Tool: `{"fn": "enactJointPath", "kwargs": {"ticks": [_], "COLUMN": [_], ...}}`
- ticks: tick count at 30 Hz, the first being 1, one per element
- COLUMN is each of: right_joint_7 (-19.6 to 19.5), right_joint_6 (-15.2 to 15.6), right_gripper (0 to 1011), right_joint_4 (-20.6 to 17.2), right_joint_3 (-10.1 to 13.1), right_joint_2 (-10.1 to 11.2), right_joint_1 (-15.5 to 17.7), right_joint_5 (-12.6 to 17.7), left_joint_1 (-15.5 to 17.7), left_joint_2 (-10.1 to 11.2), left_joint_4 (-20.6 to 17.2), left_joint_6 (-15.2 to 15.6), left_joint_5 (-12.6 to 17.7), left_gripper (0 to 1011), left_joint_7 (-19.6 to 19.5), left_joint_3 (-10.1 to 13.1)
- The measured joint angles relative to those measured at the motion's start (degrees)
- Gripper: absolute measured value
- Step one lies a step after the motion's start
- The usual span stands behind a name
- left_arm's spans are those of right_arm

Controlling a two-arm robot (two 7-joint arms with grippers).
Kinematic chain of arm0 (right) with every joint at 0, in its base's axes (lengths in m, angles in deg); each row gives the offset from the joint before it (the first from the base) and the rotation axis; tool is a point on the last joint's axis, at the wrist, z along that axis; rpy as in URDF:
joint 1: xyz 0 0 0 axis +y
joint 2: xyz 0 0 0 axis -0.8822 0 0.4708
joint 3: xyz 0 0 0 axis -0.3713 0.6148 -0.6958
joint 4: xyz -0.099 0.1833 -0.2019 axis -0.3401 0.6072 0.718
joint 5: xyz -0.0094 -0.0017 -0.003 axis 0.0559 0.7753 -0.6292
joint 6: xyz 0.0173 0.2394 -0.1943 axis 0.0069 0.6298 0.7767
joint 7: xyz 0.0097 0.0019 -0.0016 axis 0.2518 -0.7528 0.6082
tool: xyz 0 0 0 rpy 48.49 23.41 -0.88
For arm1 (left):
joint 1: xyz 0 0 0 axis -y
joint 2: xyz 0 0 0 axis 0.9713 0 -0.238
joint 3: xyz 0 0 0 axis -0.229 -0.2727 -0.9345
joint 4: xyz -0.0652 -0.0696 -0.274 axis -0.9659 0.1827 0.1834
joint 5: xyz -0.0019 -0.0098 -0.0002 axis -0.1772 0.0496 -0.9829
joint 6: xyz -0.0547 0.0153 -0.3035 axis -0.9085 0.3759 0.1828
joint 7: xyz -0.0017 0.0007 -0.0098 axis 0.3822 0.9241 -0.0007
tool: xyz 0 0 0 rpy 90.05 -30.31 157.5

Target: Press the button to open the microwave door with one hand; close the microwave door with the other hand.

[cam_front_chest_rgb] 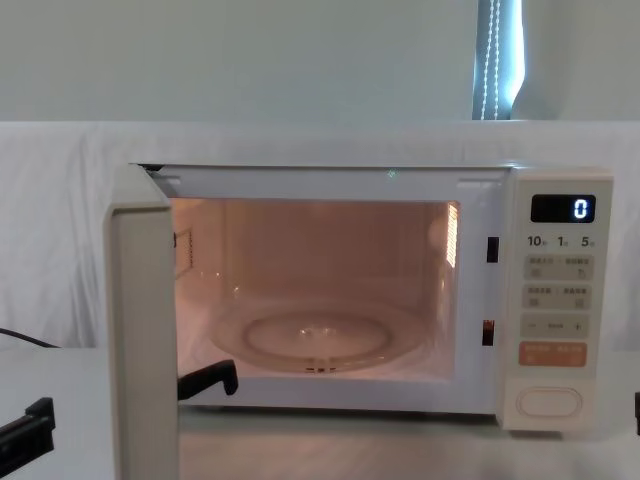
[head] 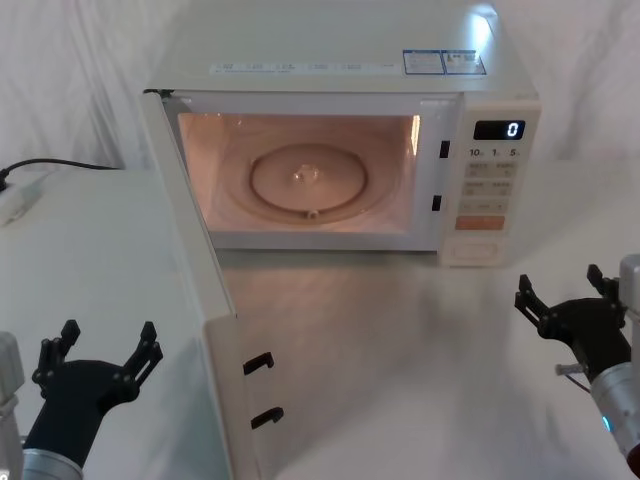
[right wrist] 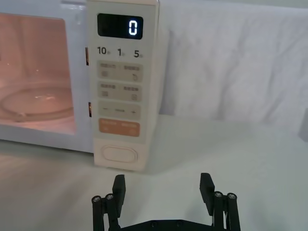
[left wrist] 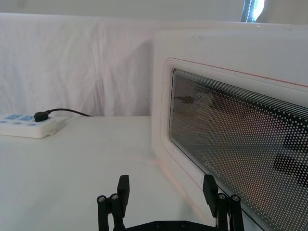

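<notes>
The left gripper (head: 106,348) hovers low over the table's near left, fingers spread and empty, just outside the microwave door (head: 190,290). The right gripper (head: 565,293) hangs at the near right, fingers also spread and holding nothing, apart from the button (right wrist: 120,154) ahead of it. One microwave (head: 340,60) stands on the table (head: 400,340), its single door swung wide toward the robot, the inside lit with one glass turntable (head: 308,178). The button sits at the bottom of the control panel (cam_front_chest_rgb: 556,300), below one orange key (right wrist: 119,127). White cloth covers the table and backdrop; one power strip (left wrist: 29,125) lies at far left.
</notes>
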Motion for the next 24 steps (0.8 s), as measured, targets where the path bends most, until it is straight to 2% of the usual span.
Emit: {"fn": "enactJointPath", "kwargs": {"ticks": [24], "right_joint_7": [0.0], "right_joint_6": [0.01], "right_gripper": [1002], "right_joint_4": [0.07], "right_joint_3": [-0.24], "right_joint_2": [-0.02], "right_joint_1": [-0.15], "right_joint_5": [0.0], "left_joint_1": [0.0], "left_joint_2": [0.0], "left_joint_4": [0.0], "left_joint_6": [0.0], "left_joint_5": [0.0], "left_gripper": [1001], "left_joint_7": [0.0], "left_joint_3": [0.0]}}
